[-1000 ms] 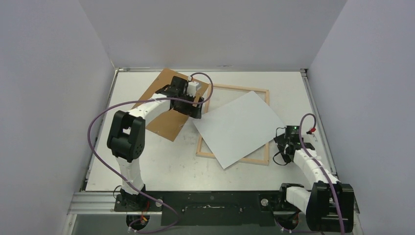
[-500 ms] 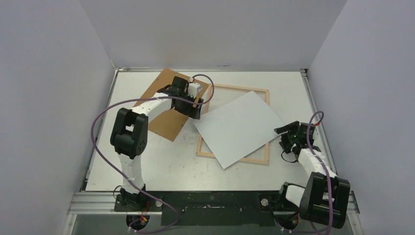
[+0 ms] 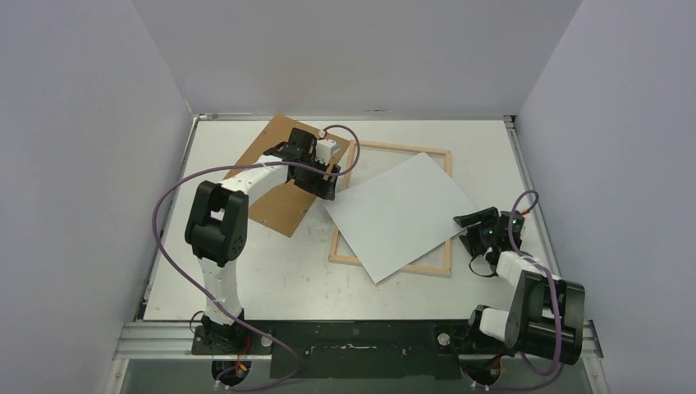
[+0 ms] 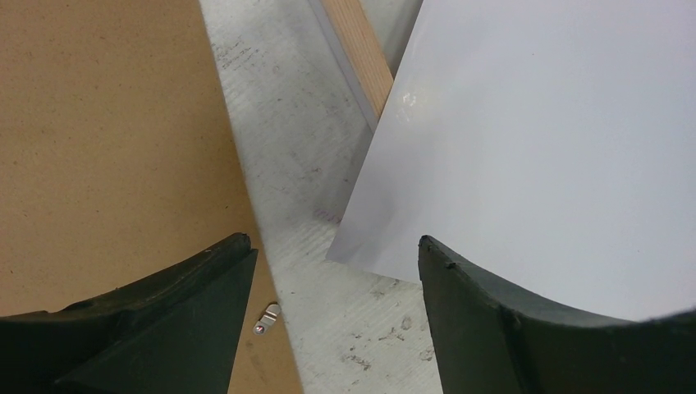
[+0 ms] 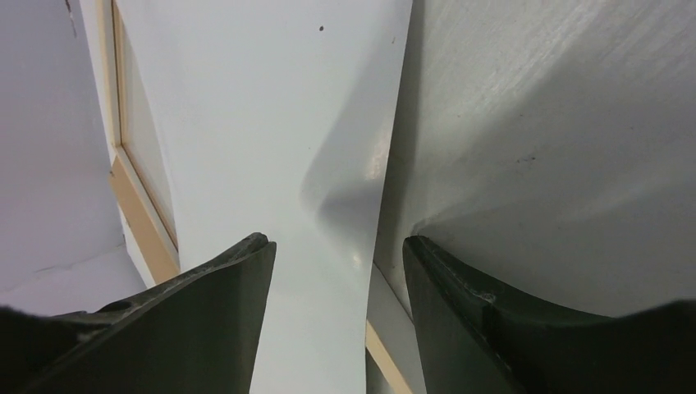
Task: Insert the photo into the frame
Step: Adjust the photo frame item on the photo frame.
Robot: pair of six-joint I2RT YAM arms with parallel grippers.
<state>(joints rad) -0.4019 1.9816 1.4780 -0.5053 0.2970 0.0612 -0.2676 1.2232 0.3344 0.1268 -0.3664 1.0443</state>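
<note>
The left gripper (image 4: 335, 246) hangs low over the table (image 3: 271, 263) with its two dark fingers spread apart and nothing clamped between them. Its own camera shows the left corner of the photo (image 3: 402, 213) lying in the gap, touching neither finger. From above that corner is visible just beside the fingers. The same close view shows a small metal clip (image 4: 267, 316) just by the left finger, at the edge of the brown board (image 4: 98, 123); the overhead view does not pick it out. On the other side the right gripper (image 5: 336, 242) is also spread wide and grasps nothing. Its camera looks along the photo's right edge, which runs up between the fingers and bows up a little off the table there. From overhead the sheet looks flat, so only the wrist view gives that curl away. Whether either finger touches the paper I cannot tell. The overhead view shows the layout that the wrist cameras miss. The frame (image 3: 394, 147) lies flat in the middle of the table, and the photo rests white side up on top of it, turned askew. Its corners stick out over the left, right and near bars, so it sits across the frame and not down inside it. The brown board lies to the frame's left, under the left arm.
</note>
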